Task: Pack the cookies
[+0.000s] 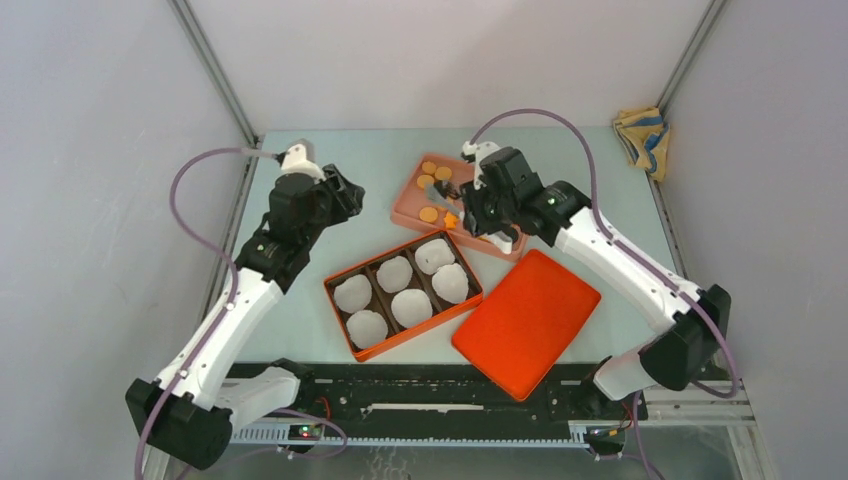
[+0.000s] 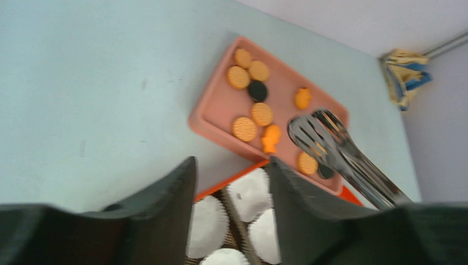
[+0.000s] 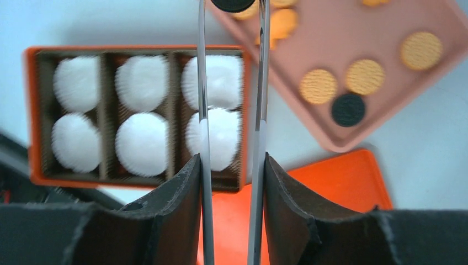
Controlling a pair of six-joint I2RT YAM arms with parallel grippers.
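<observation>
Orange cookies (image 2: 244, 128): loose on pink tray (image 2: 218, 107), among a few black ones.
Black cookie (image 3: 232, 4): pinched at tip of tongs (image 3: 202, 110), near tray's edge.
Right fingers (image 3: 171, 210): clamped on tongs.
Left fingers (image 2: 165, 210): spread, holding nothing, above counter (image 2: 83, 83).
Box (image 1: 338, 284): six white cups (image 1: 411, 306), beside tray.

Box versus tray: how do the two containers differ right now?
The box is bright orange; the tray is pink. The box is split into three compartments; the tray is undivided. The box holds only white paper cups, the tray loose cookies. Both are rectangular and open-topped.
</observation>
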